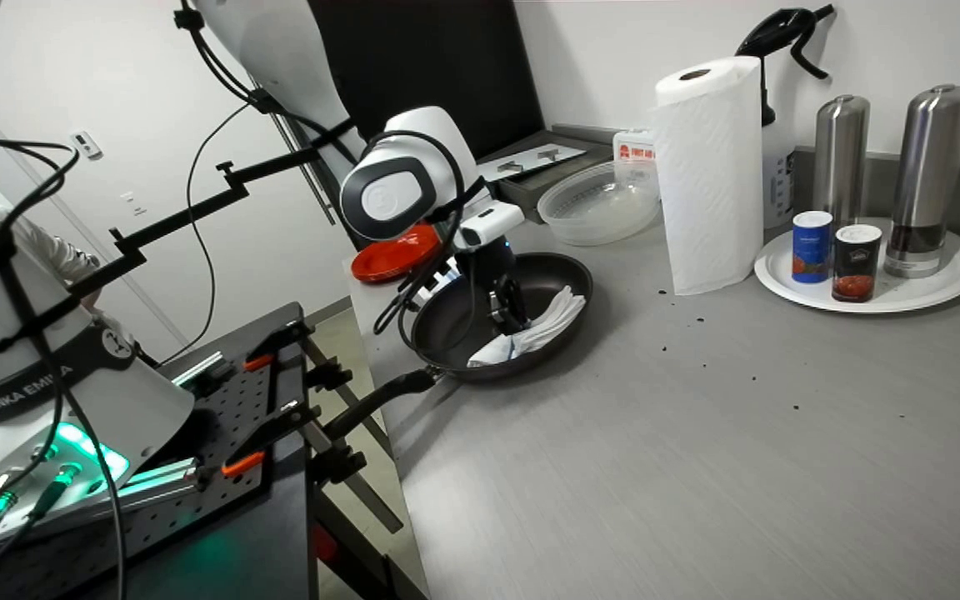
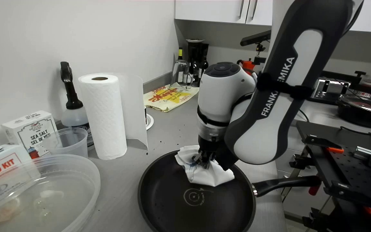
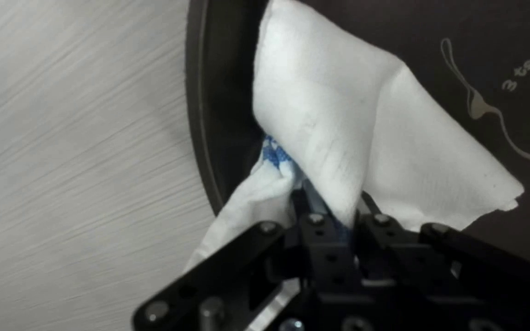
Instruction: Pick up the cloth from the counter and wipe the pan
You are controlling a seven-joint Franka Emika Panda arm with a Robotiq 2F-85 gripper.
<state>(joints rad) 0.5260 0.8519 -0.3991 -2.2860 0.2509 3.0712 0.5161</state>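
The white cloth (image 1: 545,325) with blue stripes is bunched inside the dark pan (image 1: 553,271) near its wall. The cloth (image 2: 201,175) and pan (image 2: 166,199) show in an exterior view too. The pan rests on the grey counter (image 1: 655,442), its black handle reaching past the counter's edge. My gripper (image 1: 509,321) points down into the pan and is shut on the cloth. In the wrist view a fold of cloth (image 3: 320,92) sits between the fingertips (image 3: 331,202). One end crosses the pan's rim at lower left; its far part is hidden by the gripper.
A paper towel roll (image 2: 106,119) and a clear plastic container (image 2: 85,193) stand beside the pan. Red dishes (image 1: 397,252) lie behind it. A white tray (image 1: 959,267) holds two steel mills and two small shakers. Dark crumbs dot the counter near the roll.
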